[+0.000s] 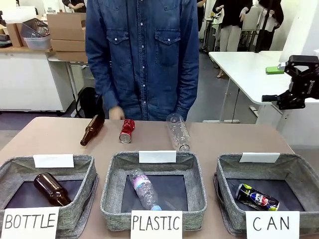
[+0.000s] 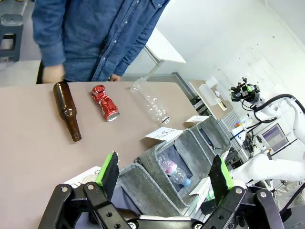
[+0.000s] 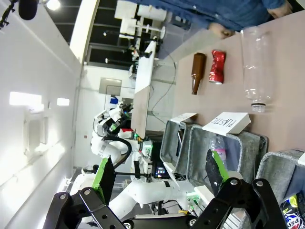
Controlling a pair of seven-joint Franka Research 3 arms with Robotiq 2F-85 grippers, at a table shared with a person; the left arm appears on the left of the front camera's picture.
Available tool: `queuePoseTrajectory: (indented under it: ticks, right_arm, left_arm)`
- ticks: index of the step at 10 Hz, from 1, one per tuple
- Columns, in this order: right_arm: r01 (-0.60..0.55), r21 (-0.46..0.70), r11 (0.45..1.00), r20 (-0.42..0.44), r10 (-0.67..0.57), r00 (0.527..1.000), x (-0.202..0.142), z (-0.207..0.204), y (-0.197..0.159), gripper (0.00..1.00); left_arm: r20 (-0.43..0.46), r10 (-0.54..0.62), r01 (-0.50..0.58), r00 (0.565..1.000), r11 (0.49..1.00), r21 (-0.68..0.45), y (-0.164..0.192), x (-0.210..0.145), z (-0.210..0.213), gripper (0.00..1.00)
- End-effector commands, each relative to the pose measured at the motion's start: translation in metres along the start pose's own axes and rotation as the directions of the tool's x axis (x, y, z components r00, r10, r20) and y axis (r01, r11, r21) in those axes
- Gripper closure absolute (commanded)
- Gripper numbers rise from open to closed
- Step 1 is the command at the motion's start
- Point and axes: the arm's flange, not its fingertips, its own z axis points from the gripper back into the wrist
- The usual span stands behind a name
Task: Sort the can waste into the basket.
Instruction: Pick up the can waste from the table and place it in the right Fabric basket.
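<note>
half done, by the look of it: the dark printed can [image 1: 257, 197] lies in the grey woven basket [image 1: 227, 174] signed "can", at five o'clock in the front view. the red can [image 1: 127, 131], dented thin metal, lies on its side on the smooth table [image 1: 50, 139] toward twelve o'clock, with a brown glass bottle [image 1: 92, 130] at its nine and a clear ribbed plastic bottle [image 1: 178, 132] at its three. the left gripper [image 2: 165, 167] and right gripper [image 3: 160, 167] both gape empty.
</note>
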Motion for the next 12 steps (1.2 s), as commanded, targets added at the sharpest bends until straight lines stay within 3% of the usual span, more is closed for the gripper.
queuePoseTrajectory:
  ticks: [1, 3, 4, 6, 8, 9, 10, 11, 12]
  right_arm:
    - [-0.006, -0.007, 1.000, -0.013, 0.006, 1.000, 0.002, 0.002, 0.002, 0.00]
    - [-0.006, -0.007, 1.000, -0.013, 0.006, 1.000, 0.002, 0.002, 0.002, 0.00]
    - [-0.006, -0.007, 1.000, -0.013, 0.006, 1.000, 0.002, 0.002, 0.002, 0.00]
    - [-0.006, -0.007, 1.000, -0.013, 0.006, 1.000, 0.002, 0.002, 0.002, 0.00]
    - [-0.006, -0.007, 1.000, -0.013, 0.006, 1.000, 0.002, 0.002, 0.002, 0.00]
    - [-0.006, -0.007, 1.000, -0.013, 0.006, 1.000, 0.002, 0.002, 0.002, 0.00]
    - [-0.006, -0.007, 1.000, -0.013, 0.006, 1.000, 0.002, 0.002, 0.002, 0.00]
    - [-0.006, -0.007, 1.000, -0.013, 0.006, 1.000, 0.002, 0.002, 0.002, 0.00]
    - [-0.006, -0.007, 1.000, -0.013, 0.006, 1.000, 0.002, 0.002, 0.002, 0.00]
  left_arm:
    - [0.020, -0.017, 0.018, 1.000, 1.000, -0.016, 0.000, 0.001, -0.001, 0.00]
    - [0.000, 0.000, 0.000, 1.000, 1.000, 0.000, 0.000, 0.000, 0.000, 0.00]
    - [-0.122, -0.095, 0.098, 0.988, 0.995, 0.020, -0.013, 0.003, -0.012, 0.00]
    - [-0.342, -0.194, 0.203, 0.919, 0.979, -0.008, -0.028, 0.038, -0.074, 0.00]
    - [-0.468, -0.211, 0.229, 0.858, 0.973, -0.019, -0.032, 0.063, -0.152, 0.00]
    - [-0.480, -0.196, 0.232, 0.855, 0.973, 0.016, -0.033, 0.066, -0.186, 0.00]
    - [-0.424, -0.095, 0.149, 0.901, 0.984, 0.095, -0.041, 0.066, -0.204, 0.00]
    - [-0.447, -0.229, 0.243, 0.865, 0.970, -0.027, -0.053, 0.053, -0.175, 0.00]
    - [-0.447, -0.229, 0.243, 0.865, 0.970, -0.027, -0.053, 0.053, -0.175, 0.00]
